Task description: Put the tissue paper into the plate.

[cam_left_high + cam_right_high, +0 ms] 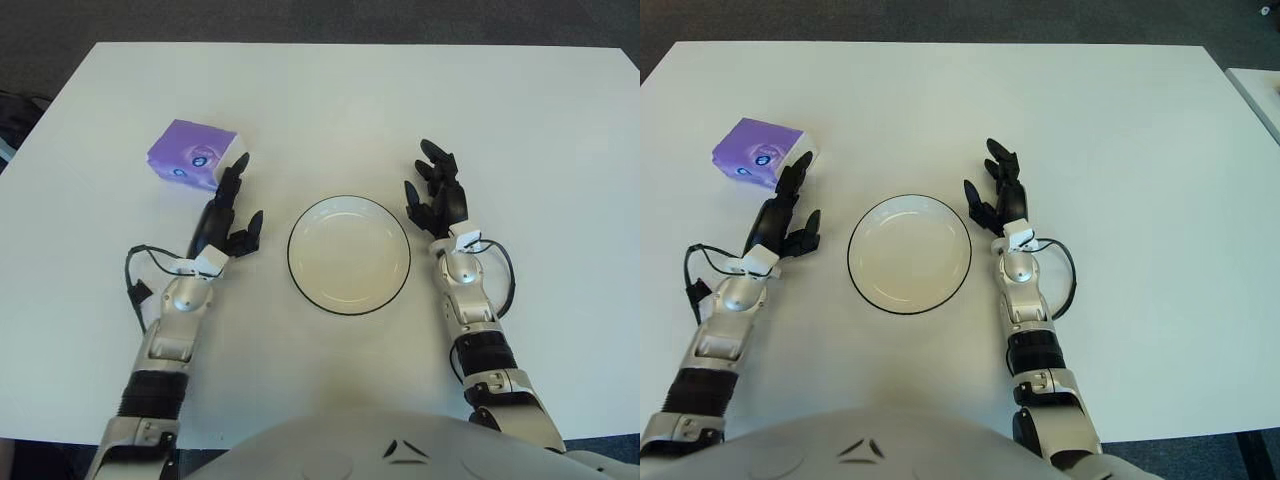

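Note:
A purple tissue pack (190, 153) lies on the white table (330, 110), far left of the plate. The white plate (349, 255) with a dark rim sits in the middle and holds nothing. My left hand (227, 212) is between the pack and the plate, fingers spread, its longest fingertip touching or nearly touching the pack's right corner. It holds nothing. My right hand (436, 196) shows just right of the plate, fingers relaxed and apart, holding nothing.
Black cables loop beside both wrists, one at the left forearm (137, 285) and one at the right forearm (500, 275). Dark floor borders the table's far edge and left corner. The table's right edge shows in the right eye view (1248, 110).

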Robot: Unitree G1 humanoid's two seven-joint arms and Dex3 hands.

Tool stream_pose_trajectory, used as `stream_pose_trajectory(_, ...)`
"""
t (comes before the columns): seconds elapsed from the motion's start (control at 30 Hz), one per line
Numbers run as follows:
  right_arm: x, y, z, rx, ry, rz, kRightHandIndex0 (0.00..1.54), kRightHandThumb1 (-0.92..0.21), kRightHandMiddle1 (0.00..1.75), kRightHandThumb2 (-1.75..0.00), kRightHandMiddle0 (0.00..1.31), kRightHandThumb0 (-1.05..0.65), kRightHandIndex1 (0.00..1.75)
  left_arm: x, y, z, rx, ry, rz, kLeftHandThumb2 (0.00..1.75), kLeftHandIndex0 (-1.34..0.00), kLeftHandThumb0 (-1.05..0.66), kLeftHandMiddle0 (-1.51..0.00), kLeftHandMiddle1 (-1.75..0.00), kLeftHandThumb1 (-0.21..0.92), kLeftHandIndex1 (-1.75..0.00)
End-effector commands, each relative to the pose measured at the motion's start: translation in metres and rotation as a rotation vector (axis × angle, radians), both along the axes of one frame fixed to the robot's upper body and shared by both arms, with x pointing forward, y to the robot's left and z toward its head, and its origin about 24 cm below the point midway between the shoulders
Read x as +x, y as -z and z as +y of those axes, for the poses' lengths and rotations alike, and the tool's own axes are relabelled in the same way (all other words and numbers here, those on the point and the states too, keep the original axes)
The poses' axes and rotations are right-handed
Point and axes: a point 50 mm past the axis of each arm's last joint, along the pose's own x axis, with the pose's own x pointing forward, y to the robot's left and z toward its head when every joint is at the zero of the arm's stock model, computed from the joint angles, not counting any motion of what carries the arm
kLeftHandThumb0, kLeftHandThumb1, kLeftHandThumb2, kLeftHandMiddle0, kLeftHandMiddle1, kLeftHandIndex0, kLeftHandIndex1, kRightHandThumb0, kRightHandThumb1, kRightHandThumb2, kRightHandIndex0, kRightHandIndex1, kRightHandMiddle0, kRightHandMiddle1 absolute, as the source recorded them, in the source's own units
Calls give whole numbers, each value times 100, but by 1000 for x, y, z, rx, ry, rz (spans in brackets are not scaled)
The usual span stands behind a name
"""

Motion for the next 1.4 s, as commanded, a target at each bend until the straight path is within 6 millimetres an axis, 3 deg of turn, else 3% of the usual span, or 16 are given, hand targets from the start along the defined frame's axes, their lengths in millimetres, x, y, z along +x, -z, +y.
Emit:
stream_pose_trajectory(0.0, -13, 39, 2, 2, -6, 187, 6, -89, 50, -51, 0, -63, 60, -3, -19, 3, 88, 26, -31, 86, 0, -86, -8, 0, 92, -21)
stream_pose_trajectory(0.57, -10, 41, 9, 10, -20, 187, 8, -90, 52, -48, 0, -63, 59, 14, -59, 17, 315, 74, -147, 75, 0, -89, -1, 0, 92, -8)
stream_pose_trajectory(0.9, -9, 43, 10, 0, -22, 192, 8, -91, 50, -47, 0, -61, 60, 11, -72, 17, 433, 105, -272, 68, 0, -82, 0, 0, 92, -1)
stream_pose_trajectory(1.23, -8, 45, 11, -12, -22, 202, 8, -92, 46, -47, 0, -64, 60, 5, -79, 18, 455, 146, -264, 64, 0, -85, 0, 0, 92, 0)
stream_pose_trajectory(1.37, -8, 46, 11, -14, -26, 206, 8, -92, 46, -47, 0, -64, 61, 1, -93, 25, 558, 114, -314, 60, 0, -83, 0, 0, 92, 0)
